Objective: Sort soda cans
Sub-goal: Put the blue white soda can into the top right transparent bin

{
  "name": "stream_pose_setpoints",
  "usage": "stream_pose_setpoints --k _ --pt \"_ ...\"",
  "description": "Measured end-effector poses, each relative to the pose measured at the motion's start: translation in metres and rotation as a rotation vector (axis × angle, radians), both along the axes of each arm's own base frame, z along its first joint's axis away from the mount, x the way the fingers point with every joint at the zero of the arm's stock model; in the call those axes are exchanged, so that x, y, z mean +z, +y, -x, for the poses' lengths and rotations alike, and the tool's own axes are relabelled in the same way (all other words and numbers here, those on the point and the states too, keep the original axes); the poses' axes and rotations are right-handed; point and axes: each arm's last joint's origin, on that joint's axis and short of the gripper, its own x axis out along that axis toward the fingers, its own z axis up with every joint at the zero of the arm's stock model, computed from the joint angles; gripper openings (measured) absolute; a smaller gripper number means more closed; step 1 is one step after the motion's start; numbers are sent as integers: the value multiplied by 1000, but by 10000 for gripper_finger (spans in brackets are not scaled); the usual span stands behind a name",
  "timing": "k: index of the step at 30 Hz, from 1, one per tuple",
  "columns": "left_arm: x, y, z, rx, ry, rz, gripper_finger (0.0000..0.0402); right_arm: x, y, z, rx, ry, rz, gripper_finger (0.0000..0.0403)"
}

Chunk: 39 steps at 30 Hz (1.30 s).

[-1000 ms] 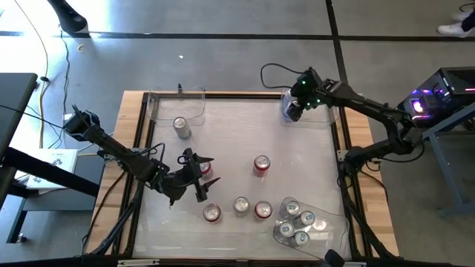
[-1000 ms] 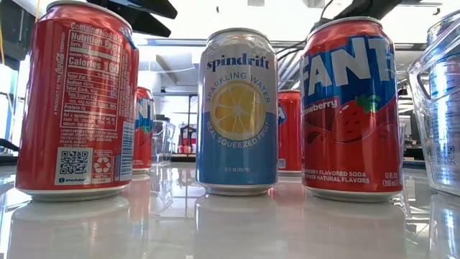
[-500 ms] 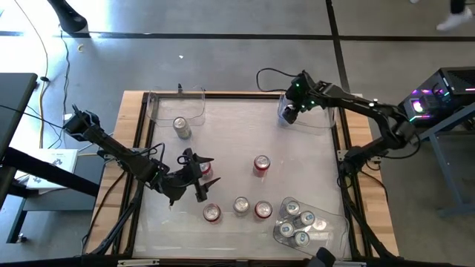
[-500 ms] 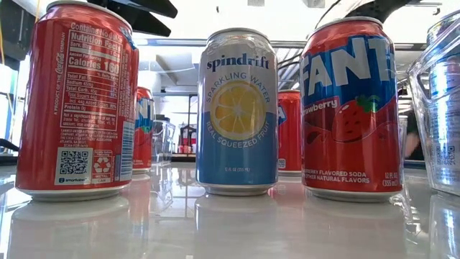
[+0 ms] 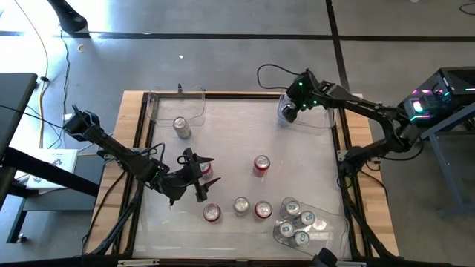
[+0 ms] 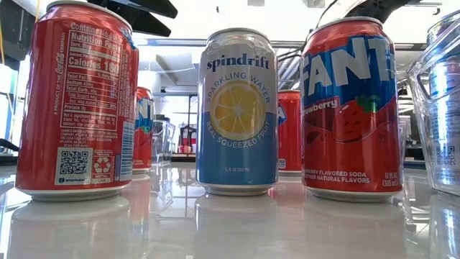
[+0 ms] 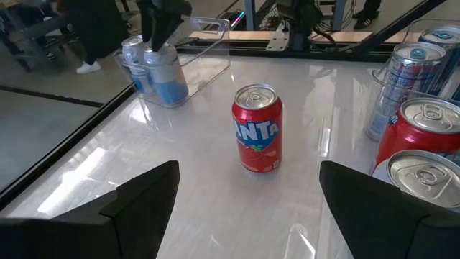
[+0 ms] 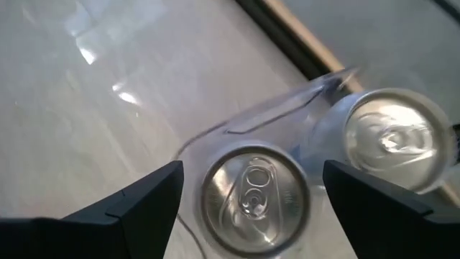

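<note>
The right gripper [image 8: 248, 198] hangs open directly above a blue can [image 8: 255, 198] standing in the far bin [image 5: 320, 117], apparently just released. Next, I judge, it must lift clear and fetch another. The left gripper [image 7: 248, 198] waits, open, facing a red can [image 7: 257, 129].

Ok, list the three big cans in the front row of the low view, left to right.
Red can with the nutrition label → light blue Spindrift can with the lemon → red Fanta strawberry can. The smaller red cans showing between them stand farther back, partly hidden, so they are left out.
</note>
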Motion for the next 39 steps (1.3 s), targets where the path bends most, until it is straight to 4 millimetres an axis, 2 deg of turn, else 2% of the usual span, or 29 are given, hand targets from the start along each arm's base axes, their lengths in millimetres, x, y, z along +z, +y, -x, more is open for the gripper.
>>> stream_pose_setpoints --k 5,11,16,19,22,26,29,35,39 --pt "0 0 0 10 -6 2 332 29 17 11 -19 -76 88 330" --pt "3 6 0 72 -32 -4 332 73 60 24 -41 -210 256 331" --pt "32 35 1 87 45 22 332 93 98 24 57 -352 273 332" --pt "54 60 10 165 134 44 332 95 116 18 113 -379 256 332" --pt "65 87 23 272 232 155 332 91 132 8 142 -353 274 332" --pt "58 116 46 502 385 223 332 82 151 -8 180 -292 314 332" --pt "53 132 58 608 504 244 333 74 163 -18 200 -250 344 332" --pt "45 159 56 634 506 286 333 64 182 -30 237 -205 369 332" --pt "29 178 58 619 546 357 333 63 190 -31 251 -207 372 332"
